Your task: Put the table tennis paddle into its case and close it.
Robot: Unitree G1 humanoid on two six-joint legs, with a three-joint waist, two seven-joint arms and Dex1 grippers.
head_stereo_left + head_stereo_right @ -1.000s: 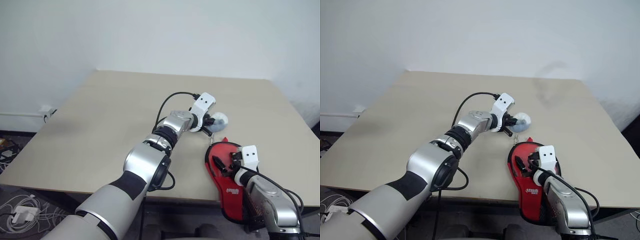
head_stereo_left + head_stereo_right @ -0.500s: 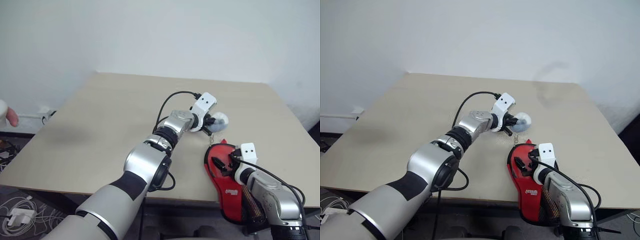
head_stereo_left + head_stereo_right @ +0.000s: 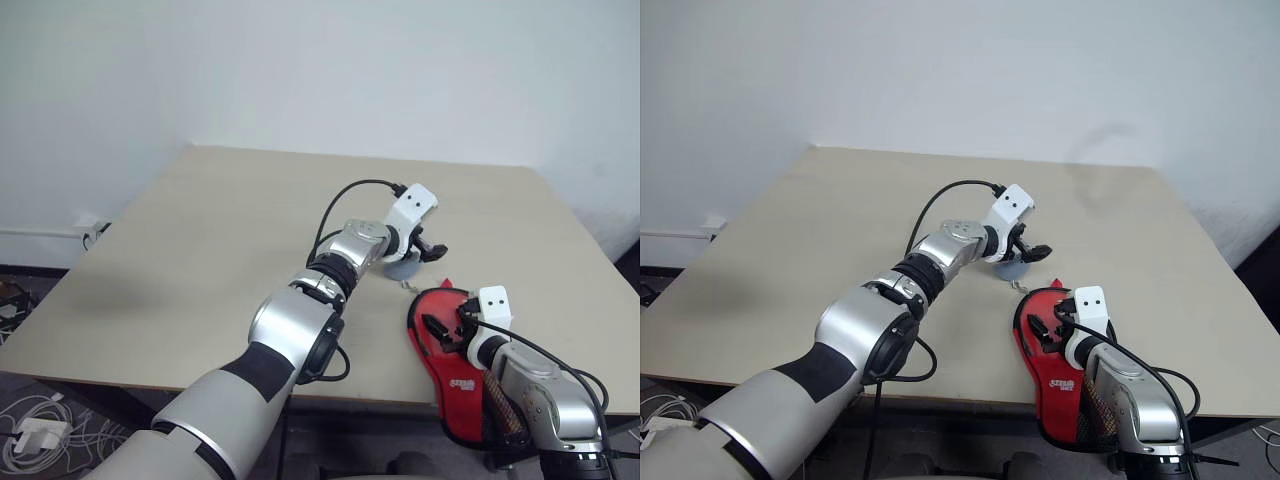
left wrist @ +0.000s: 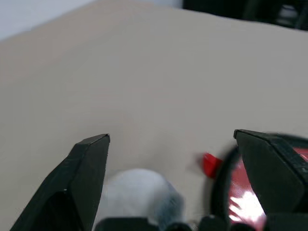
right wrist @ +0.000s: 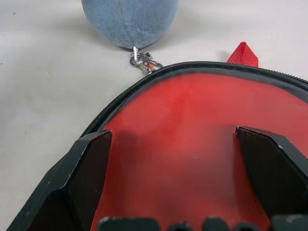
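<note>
Nearest the camera, lower right of the left eye view, the right gripper (image 3: 452,325) hangs over the case (image 3: 440,350), fingers spread wide and gripping nothing. The right wrist view looks straight down between those black fingers (image 5: 84,173) onto the red face with its black zipped edge. The case lies flat on the table (image 3: 200,240), round end pointing up the frame, narrow end running off the near table edge at lower right beside the forearm. A small white logo sits on the red near that narrow end. Whether the paddle is inside, the frames don't settle; what could be a brown handle peeks out beside the right forearm, too hidden to call.

Just past the round end, a red tab (image 5: 243,54) sticks up at the rim, and a metal zip pull (image 5: 143,61) lies on the table at the black edge. Touching that pull is a grey-blue fuzzy ball (image 5: 129,21), resting on the table just beyond the case.

Further up, centre right, the left gripper (image 3: 425,250) reaches across from the lower left, released, jaws gaping right above the ball. In the left wrist view the ball shows pale and blurred between its fingers (image 4: 84,178), with the red case edge off to one side.

Beyond that, bare beige tabletop runs to a white wall (image 3: 320,70).
</note>
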